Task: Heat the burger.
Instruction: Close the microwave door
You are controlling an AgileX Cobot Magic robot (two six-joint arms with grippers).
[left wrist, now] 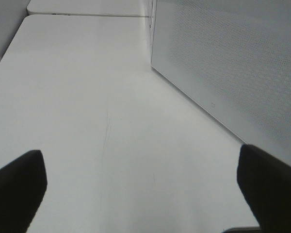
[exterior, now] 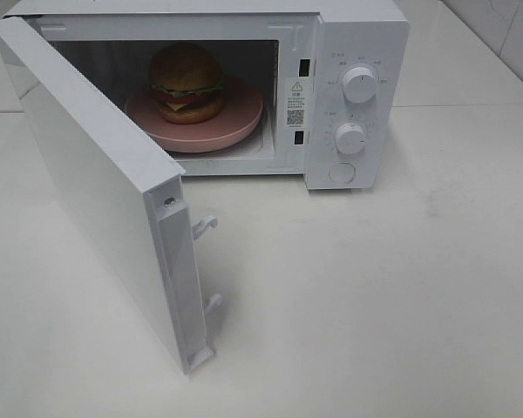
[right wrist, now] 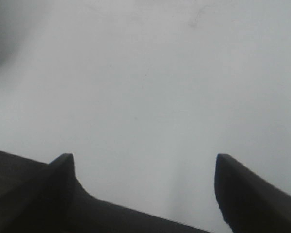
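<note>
The burger (exterior: 187, 83) looks tall, soft and layered (apt to squash or topple); better to grip the plate (exterior: 234, 131) rim. Left end effector (left wrist: 141, 187) and right end effector (right wrist: 144, 182) gape apart, empty.

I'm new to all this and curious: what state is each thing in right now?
Microwave: door wide open.
Pink plate: inside the microwave.
Burger: upright on the plate.
Left claw: open, empty.
Right claw: open, empty.
</note>
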